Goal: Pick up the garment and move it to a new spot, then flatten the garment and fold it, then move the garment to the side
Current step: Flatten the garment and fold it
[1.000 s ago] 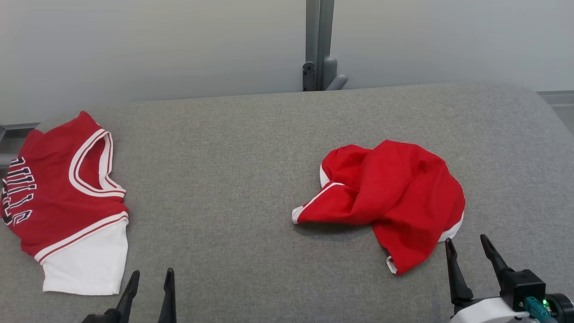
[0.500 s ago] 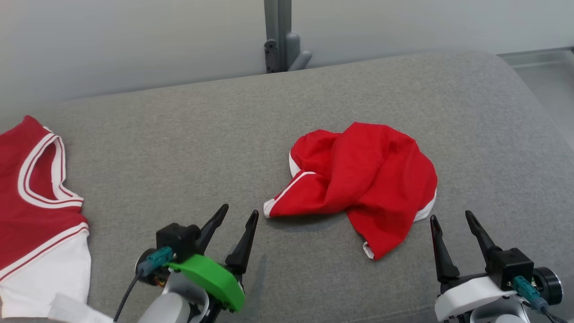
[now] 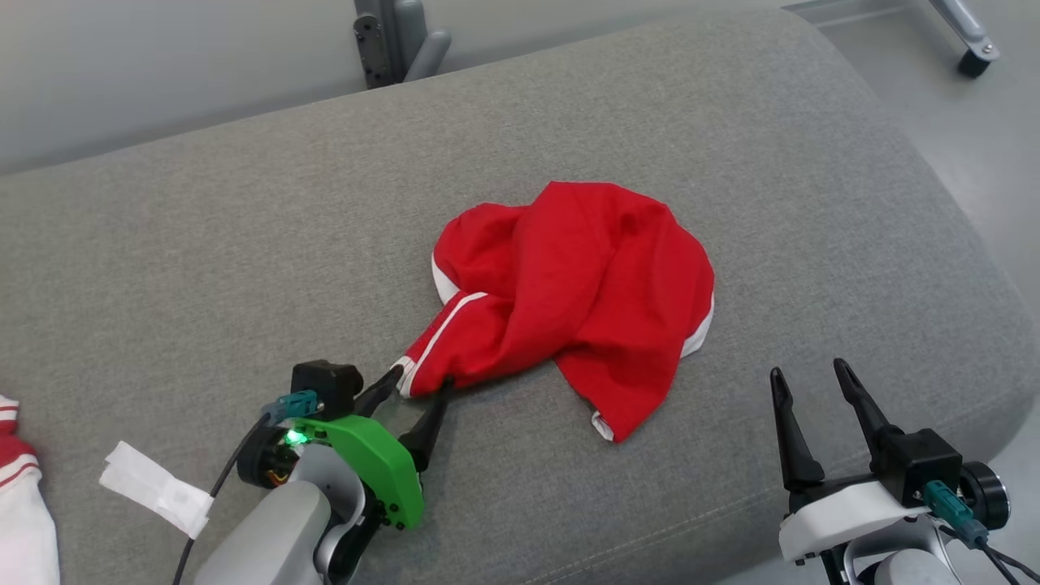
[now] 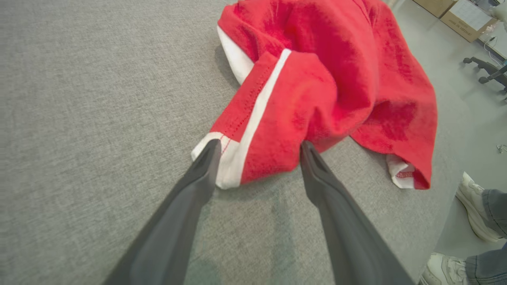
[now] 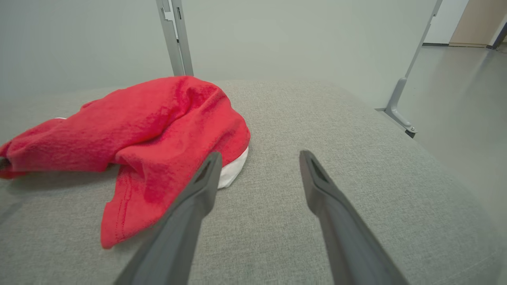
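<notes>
While the right gripper (image 3: 809,370) waits with fingers apart just right of the garment (image 3: 585,276), the left gripper (image 3: 421,379) has come up to the garment's near-left, white-trimmed corner. Its fingers are spread either side, not yet pinching, so the pick-up seems about to begin. The garment lies crumpled on the grey cushion (image 3: 244,244), with no legible writing.

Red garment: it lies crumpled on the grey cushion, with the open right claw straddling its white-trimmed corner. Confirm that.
Wrong claw. The red garment lies crumpled on the grey cushion, with the open left claw straddling its white-trimmed corner; the left wrist view shows it.
</notes>
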